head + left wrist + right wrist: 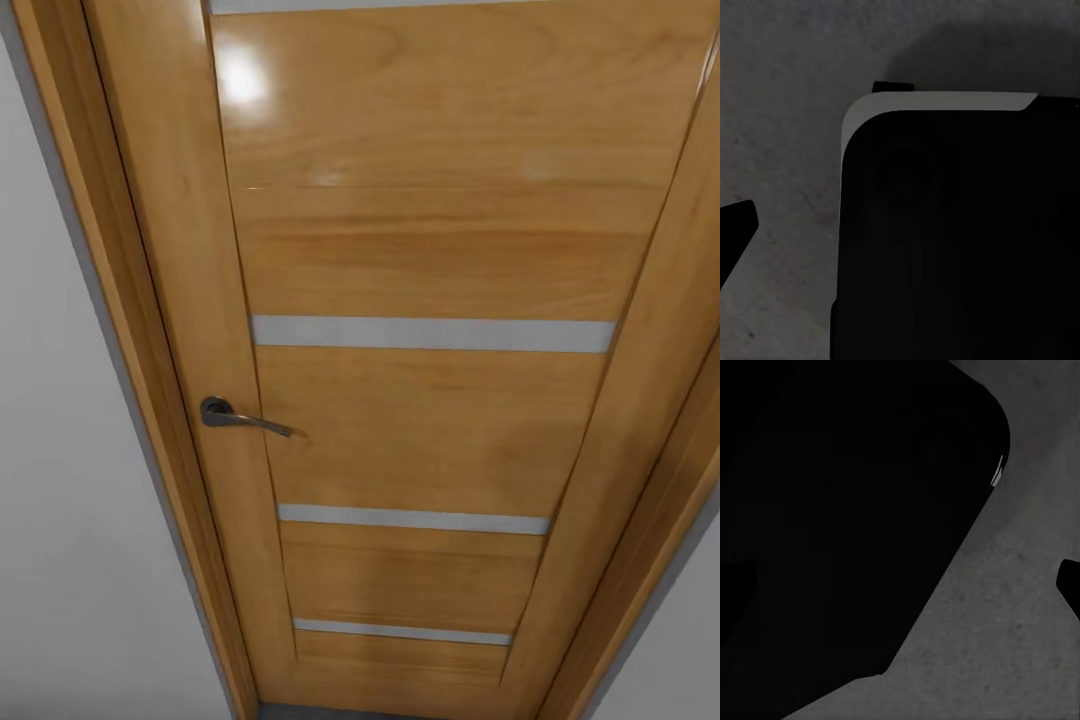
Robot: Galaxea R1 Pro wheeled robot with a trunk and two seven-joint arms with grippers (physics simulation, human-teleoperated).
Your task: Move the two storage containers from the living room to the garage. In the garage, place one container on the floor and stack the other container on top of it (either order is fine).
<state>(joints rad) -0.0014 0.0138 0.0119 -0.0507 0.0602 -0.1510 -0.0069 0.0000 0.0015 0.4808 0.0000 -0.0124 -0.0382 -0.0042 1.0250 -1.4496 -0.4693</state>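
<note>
Wooden door [430, 400] fills head view; wrist views show grey floor [780, 150].

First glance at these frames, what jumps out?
The orange-brown wooden door dominates the head view, seen close and closed, with pale frosted strips across it and a dark lever handle on its left side. White wall flanks it. Both wrist views look down on mottled dark grey floor, partly blocked by a large black robot part.
</note>
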